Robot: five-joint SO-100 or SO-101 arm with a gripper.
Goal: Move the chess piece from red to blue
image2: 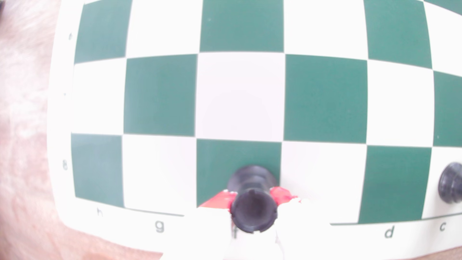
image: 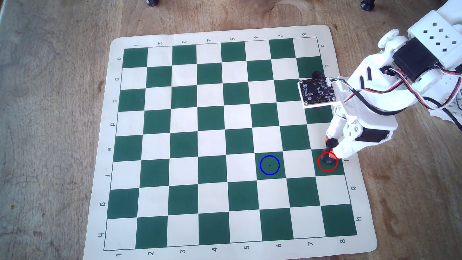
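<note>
The chess piece, a black rook, stands with its base inside red, a circle on the green f8 square at the board's right edge in the overhead view. My gripper reaches in from the right and is shut on the rook's waist. In the wrist view the red pads press both sides of the chess piece, seen from above its notched crown. Blue is a circle on the green f6 square, two squares left of red, with nothing on it.
A second black rook stands near the board's right edge, half hidden by the wrist camera board; it is at the wrist view's right edge. The chess mat lies on a wooden table. Two dark pieces sit off the mat.
</note>
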